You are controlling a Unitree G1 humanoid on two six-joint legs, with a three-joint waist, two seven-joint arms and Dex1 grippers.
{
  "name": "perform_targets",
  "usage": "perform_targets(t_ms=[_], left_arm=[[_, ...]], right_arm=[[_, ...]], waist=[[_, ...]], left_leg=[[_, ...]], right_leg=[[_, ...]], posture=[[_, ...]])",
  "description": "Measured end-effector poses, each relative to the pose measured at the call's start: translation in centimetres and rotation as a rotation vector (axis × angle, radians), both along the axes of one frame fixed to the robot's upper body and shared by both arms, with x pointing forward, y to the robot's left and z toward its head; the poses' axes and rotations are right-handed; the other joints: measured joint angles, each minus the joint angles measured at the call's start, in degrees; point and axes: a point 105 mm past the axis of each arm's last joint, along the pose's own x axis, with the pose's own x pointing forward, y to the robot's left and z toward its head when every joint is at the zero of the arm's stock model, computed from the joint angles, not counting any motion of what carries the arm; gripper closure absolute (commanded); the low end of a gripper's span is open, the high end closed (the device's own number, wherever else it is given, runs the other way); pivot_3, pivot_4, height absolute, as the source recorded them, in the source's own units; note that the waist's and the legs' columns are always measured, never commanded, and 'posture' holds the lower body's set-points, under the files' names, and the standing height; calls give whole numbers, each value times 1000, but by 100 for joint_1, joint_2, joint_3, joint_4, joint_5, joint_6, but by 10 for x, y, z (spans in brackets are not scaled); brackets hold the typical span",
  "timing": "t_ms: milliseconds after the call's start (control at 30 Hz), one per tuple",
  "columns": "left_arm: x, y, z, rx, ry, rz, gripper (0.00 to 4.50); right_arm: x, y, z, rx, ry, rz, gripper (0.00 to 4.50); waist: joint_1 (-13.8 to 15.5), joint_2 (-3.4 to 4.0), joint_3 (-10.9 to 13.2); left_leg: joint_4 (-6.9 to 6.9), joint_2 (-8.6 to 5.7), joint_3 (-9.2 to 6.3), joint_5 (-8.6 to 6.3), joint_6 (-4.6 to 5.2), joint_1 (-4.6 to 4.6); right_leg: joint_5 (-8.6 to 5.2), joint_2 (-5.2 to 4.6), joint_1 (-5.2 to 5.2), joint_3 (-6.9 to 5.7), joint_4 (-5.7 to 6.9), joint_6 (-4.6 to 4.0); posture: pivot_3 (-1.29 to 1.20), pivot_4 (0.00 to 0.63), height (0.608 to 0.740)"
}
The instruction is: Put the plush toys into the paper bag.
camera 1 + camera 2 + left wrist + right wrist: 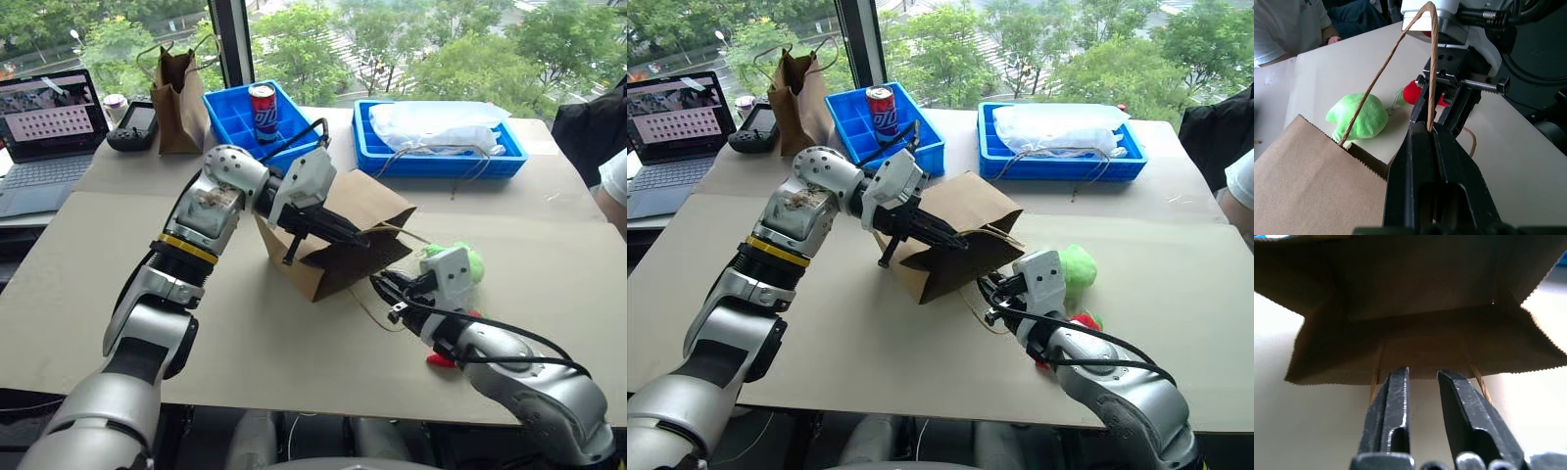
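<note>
Lying on its side mid-table, the paper bag (338,235) is seen with its mouth turned toward the toys. Left gripper (1426,128) is clamped shut on one twine handle (1400,54), so the upper lip is lifted. Right gripper (1422,382) sits just before the lower lip; a narrow gap is seen between its fingers and nothing is held, so whether it is closing cannot be told. Green toy (468,262) is found on the table just past the right gripper, outside the bag; red toy (1080,321) lies near it, partly hidden by the right arm.

Handling, as judged: the bag is light and thin, easily creased or dragged, best controlled by handle or lip. Both toys are soft and light; a squeeze across the middle should be enough.
</note>
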Motion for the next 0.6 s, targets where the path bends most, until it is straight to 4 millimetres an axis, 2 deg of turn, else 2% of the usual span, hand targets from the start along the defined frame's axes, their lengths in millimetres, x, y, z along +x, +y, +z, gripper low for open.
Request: perform_targets(t_ms=[67, 233, 333, 433, 500, 600], left_arm=[[1, 1, 2, -9, 1, 8, 4500], [1, 1, 2, -5, 10, 16, 4500], [2, 1, 2, -3, 8, 22, 4500], [3, 1, 3, -10, 1, 33, 4500], [3, 2, 4, -14, -8, 40, 4500], [5, 5, 7, -28, -15, 56, 4500]], right_arm=[[11, 1, -9, -11, -6, -14, 4451], [49, 0, -9, -18, -89, -51, 4451], [63, 8, -8, 4, -111, -28, 4451], [56, 13, -5, -41, -120, 76, 4451], [39, 1, -7, -161, -76, 158, 4451], [17, -19, -7, -234, 0, 192, 4451]], waist=[[-8, 2, 0], [-21, 3, 0], [-30, 5, 1], [-12, 11, 3], [52, 30, 3], [90, 29, 3]], left_leg=[[0, -4, 1, -1, 1, -4], [0, -9, 1, 0, 1, -1], [-1, -6, 1, 0, 1, -1], [-2, -1, -3, -1, 1, -4], [-2, -5, -6, -2, 4, -17], [0, -6, -9, -4, 7, -26]], right_leg=[[-1, -4, -3, 1, -1, 2], [-2, 0, -4, 0, 3, 1], [-3, 4, -8, 1, 10, -2], [-3, 1, -8, -2, 14, -2], [-5, -13, -8, -6, 17, 3], [-5, -12, -7, -10, 14, 5]], posture=[[0, 150, 734], [0, 150, 734], [0, 150, 734], [0, 150, 734], [0, 150, 734], [0, 150, 734]])
